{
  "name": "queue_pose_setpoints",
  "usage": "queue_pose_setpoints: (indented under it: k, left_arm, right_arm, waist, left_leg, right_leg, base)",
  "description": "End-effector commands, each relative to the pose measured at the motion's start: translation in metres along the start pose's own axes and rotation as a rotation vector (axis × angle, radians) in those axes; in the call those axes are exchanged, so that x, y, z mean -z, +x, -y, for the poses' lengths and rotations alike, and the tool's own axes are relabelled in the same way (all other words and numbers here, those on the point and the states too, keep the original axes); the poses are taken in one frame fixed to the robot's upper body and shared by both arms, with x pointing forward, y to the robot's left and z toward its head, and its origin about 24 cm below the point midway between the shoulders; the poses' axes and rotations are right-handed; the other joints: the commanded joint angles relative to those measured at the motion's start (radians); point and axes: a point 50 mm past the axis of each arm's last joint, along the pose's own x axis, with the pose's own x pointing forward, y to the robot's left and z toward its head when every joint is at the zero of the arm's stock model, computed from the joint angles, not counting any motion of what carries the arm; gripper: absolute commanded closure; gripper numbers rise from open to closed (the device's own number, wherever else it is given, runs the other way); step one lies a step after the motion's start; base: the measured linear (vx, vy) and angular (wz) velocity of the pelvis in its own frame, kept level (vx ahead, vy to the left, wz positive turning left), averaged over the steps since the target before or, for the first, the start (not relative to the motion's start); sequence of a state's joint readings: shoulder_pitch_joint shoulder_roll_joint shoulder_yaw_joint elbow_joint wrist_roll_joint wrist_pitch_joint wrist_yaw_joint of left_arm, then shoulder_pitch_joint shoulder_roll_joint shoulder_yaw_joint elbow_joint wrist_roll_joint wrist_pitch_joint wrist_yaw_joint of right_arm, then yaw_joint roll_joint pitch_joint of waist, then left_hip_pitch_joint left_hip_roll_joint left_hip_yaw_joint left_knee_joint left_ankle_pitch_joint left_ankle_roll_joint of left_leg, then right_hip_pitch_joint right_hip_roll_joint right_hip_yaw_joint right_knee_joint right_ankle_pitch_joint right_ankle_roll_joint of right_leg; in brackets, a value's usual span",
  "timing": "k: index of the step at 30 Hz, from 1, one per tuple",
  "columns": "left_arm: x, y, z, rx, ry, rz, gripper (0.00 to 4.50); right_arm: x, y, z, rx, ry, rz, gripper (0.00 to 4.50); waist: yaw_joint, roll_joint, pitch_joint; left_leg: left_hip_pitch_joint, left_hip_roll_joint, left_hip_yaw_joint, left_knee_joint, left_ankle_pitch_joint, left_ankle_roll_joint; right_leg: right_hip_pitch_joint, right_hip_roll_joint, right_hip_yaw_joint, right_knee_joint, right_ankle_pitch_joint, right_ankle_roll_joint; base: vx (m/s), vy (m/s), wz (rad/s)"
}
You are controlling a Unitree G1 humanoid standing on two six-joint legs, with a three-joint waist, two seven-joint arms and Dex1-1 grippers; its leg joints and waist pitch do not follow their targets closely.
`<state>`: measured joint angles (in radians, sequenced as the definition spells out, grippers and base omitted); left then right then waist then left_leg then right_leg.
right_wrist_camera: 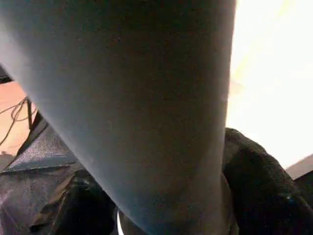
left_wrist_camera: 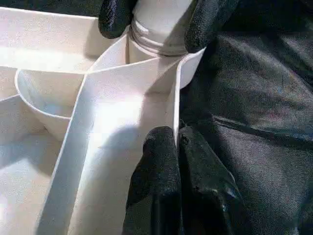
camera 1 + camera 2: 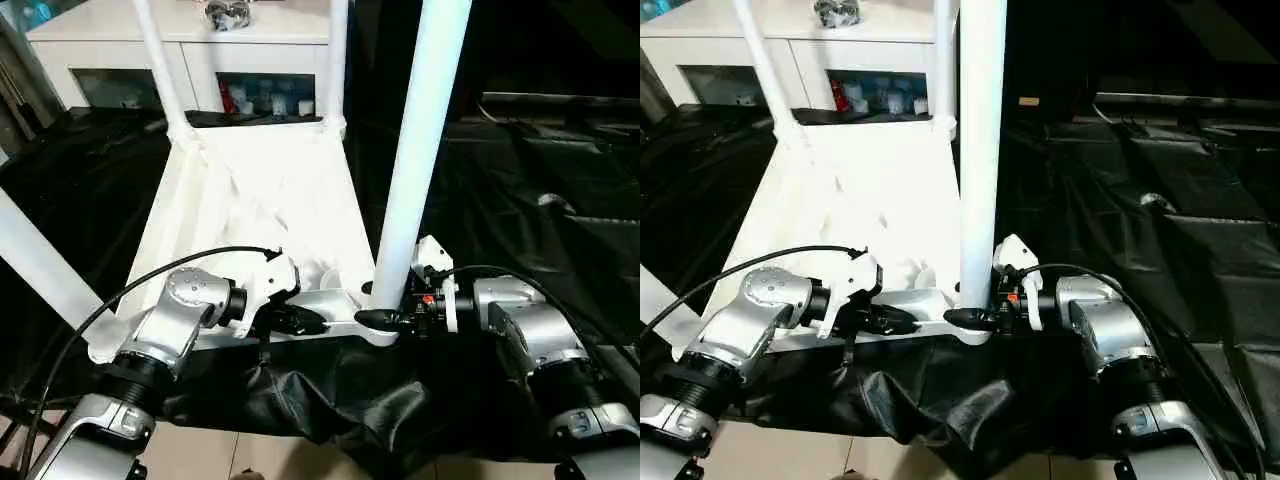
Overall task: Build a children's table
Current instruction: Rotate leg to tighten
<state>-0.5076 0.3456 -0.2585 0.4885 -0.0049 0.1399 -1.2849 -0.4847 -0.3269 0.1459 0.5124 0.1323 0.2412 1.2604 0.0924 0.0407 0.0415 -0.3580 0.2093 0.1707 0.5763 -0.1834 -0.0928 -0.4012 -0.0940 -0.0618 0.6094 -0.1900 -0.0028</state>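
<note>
Here the black-draped surface (image 3: 520, 190) carries the white tabletop (image 3: 265, 195), which lies upside down with its ribbed underside facing up. Beyond the tabletop's far edge stands a white glass-door cabinet (image 3: 120, 60). Four white tube legs rise from the tabletop's corner sockets: the near right leg (image 3: 420, 130) stands upright in its socket (image 3: 380, 325), two far legs (image 3: 160, 65) climb at the cabinet side, and the near left leg (image 3: 40, 262) leans outward.

The right gripper (image 3: 392, 319) sits at the foot of the near right leg, its black fingers (image 2: 115, 17) on either side of the tube just above the socket, around it. The left gripper (image 3: 305, 322) is pinched closed on the tabletop's near rim wall (image 2: 175, 117), just beside that same socket, one finger on each face.
</note>
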Motion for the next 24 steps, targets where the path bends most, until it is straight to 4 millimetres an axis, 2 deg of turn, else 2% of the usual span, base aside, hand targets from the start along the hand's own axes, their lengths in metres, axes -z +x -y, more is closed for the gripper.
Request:
queue_pose_setpoints:
  k: [1, 2, 3, 4, 5, 6, 8, 9, 11, 12, 15, 16, 18, 19, 22, 23, 24]
  left_arm:
    - [-0.022, 0.017, -0.008, -0.088, 0.029, 0.066, 4.5]
    - [-0.022, 0.017, -0.008, -0.088, 0.029, 0.066, 4.5]
    - [-0.023, 0.018, -0.009, -0.115, 0.022, 0.073, 4.5]
    - [-0.025, 0.02, -0.011, -0.144, 0.014, 0.082, 4.5]
    - [-0.027, 0.022, -0.012, -0.176, 0.008, 0.089, 4.5]
    - [-0.027, 0.022, -0.013, -0.179, 0.008, 0.09, 4.5]
    - [-0.031, 0.031, -0.015, -0.278, -0.014, 0.093, 4.5]
    - [-0.032, 0.034, -0.015, -0.301, -0.023, 0.094, 4.5]
    - [-0.035, 0.041, -0.012, -0.331, -0.041, 0.108, 4.5]
    - [-0.036, 0.043, -0.012, -0.339, -0.046, 0.113, 4.5]
    - [-0.04, 0.052, -0.007, -0.351, -0.056, 0.128, 4.5]
    - [-0.041, 0.053, -0.006, -0.345, -0.056, 0.132, 4.5]
    - [-0.042, 0.055, -0.004, -0.327, -0.05, 0.138, 4.5]
    - [-0.042, 0.054, -0.004, -0.316, -0.043, 0.135, 4.5]
    - [-0.041, 0.05, -0.004, -0.299, -0.033, 0.131, 4.5]
    - [-0.041, 0.048, -0.004, -0.285, -0.024, 0.13, 4.5]
    - [-0.04, 0.044, -0.003, -0.259, -0.015, 0.126, 4.5]
  right_arm:
    - [0.0, 0.044, -0.015, -0.055, 0.0, 0.052, 1.87]
    - [0.0, 0.044, -0.015, -0.055, 0.0, 0.052, 1.87]
    - [0.0, 0.048, -0.01, 0.023, -0.002, 0.066, 1.87]
    - [0.001, 0.052, -0.002, 0.142, 0.019, 0.077, 1.9]
    - [0.001, 0.055, 0.003, 0.219, 0.042, 0.08, 1.92]
    - [0.001, 0.055, 0.004, 0.222, 0.042, 0.08, 1.92]
    - [0.0, 0.064, 0.011, 0.372, 0.081, 0.097, 1.95]
    - [-0.001, 0.068, 0.013, 0.413, 0.099, 0.107, 1.96]
    - [0.0, 0.076, 0.014, 0.491, 0.138, 0.101, 1.96]
    - [0.0, 0.079, 0.014, 0.507, 0.139, 0.096, 1.96]
    - [-0.001, 0.091, 0.013, 0.58, 0.131, 0.082, 1.96]
    - [-0.001, 0.094, 0.011, 0.56, 0.128, 0.089, 1.4]
    - [-0.003, 0.098, 0.007, 0.51, 0.147, 0.115, 1.4]
    - [-0.004, 0.098, 0.007, 0.486, 0.135, 0.117, 1.2]
    - [-0.006, 0.095, 0.008, 0.476, 0.092, 0.109, 0.94]
    - [-0.007, 0.092, 0.009, 0.462, 0.073, 0.113, 0.94]
    - [-0.01, 0.089, 0.01, 0.435, 0.041, 0.121, 0.94]
  waist:
    - [-0.007, -0.008, -0.058]
    - [-0.01, -0.005, -0.055]
    - [-0.014, -0.006, -0.052]
    - [-0.019, -0.009, -0.049]
    - [-0.028, -0.008, -0.047]
    - [-0.031, -0.006, -0.048]
    - [-0.046, -0.005, -0.046]
    - [-0.051, 0.0, -0.046]
    - [-0.062, 0.002, -0.049]
    - [-0.063, 0.0, -0.051]
    - [-0.068, 0.003, -0.056]
    - [-0.067, 0.006, -0.058]
    - [-0.068, 0.005, -0.062]
    - [-0.068, 0.008, -0.063]
    - [-0.069, 0.009, -0.061]
    - [-0.07, 0.009, -0.059]
    - [-0.069, 0.014, -0.059]
  left_leg:
    - [0.003, 0.016, 0.007, -0.065, -0.223, 0.046]
    - [0.001, 0.016, 0.007, -0.066, -0.228, 0.04]
    - [0.0, 0.012, 0.004, -0.07, -0.251, 0.029]
    - [0.004, 0.012, 0.004, -0.073, -0.273, 0.015]
    - [0.003, 0.009, 0.0, -0.075, -0.289, 0.005]
    - [0.004, 0.01, -0.001, -0.075, -0.289, 0.0]
    - [0.004, 0.01, -0.002, -0.076, -0.302, -0.004]
    - [0.003, 0.008, -0.003, -0.076, -0.306, -0.006]
    - [0.001, 0.006, -0.003, -0.075, -0.299, -0.001]
    - [-0.001, 0.006, -0.002, -0.073, -0.289, 0.003]
    - [-0.008, 0.006, -0.001, -0.07, -0.236, 0.017]
    - [-0.006, 0.005, 0.0, -0.067, -0.225, 0.024]
    - [-0.007, 0.005, 0.002, -0.063, -0.198, 0.046]
    - [-0.007, 0.005, 0.003, -0.062, -0.183, 0.058]
    - [-0.006, 0.006, 0.004, -0.062, -0.193, 0.066]
    - [-0.005, 0.006, 0.004, -0.064, -0.218, 0.064]
    - [-0.004, 0.007, 0.002, -0.065, -0.226, 0.062]
  right_leg:
    - [0.051, -0.037, 0.033, -0.075, -0.185, -0.239]
    - [0.047, -0.04, 0.035, -0.075, -0.196, -0.238]
    - [0.05, -0.04, 0.031, -0.081, -0.258, -0.221]
    - [0.044, -0.043, 0.033, -0.088, -0.325, -0.202]
    - [0.047, -0.043, 0.031, -0.092, -0.384, -0.183]
    - [0.046, -0.044, 0.032, -0.092, -0.389, -0.18]
    - [0.043, -0.04, 0.032, -0.094, -0.384, -0.178]
    - [0.044, -0.04, 0.031, -0.094, -0.386, -0.177]
    - [0.046, -0.037, 0.03, -0.094, -0.361, -0.179]
    - [0.047, -0.037, 0.031, -0.094, -0.344, -0.181]
    - [0.051, -0.036, 0.031, -0.084, -0.245, -0.208]
    - [0.051, -0.034, 0.03, -0.082, -0.203, -0.218]
    - [0.056, -0.032, 0.03, -0.075, -0.128, -0.241]
    - [0.056, -0.031, 0.029, -0.073, -0.091, -0.254]
    - [0.057, -0.032, 0.028, -0.073, -0.086, -0.266]
    - [0.057, -0.033, 0.028, -0.076, -0.118, -0.265]
    - [0.058, -0.034, 0.028, -0.076, -0.129, -0.265]
  base:
    - [0.0, 0.0, 0.0]
    - [0.0, 0.0, 0.0]
    - [0.0, 0.0, 0.0]
    - [0.0, 0.0, 0.0]
    - [0.0, 0.0, 0.0]
    - [0.0, 0.0, 0.0]
    - [0.0, 0.0, 0.0]
    - [0.0, 0.0, 0.0]
    - [0.0, 0.0, 0.0]
    - [0.0, 0.0, 0.0]
    - [0.0, 0.0, 0.0]
    - [0.0, 0.0, 0.0]
    - [0.0, 0.0, 0.0]
    - [0.0, 0.0, 0.0]
    - [0.0, 0.0, 0.0]
    - [0.0, 0.0, 0.0]
    - [0.0, 0.0, 0.0]
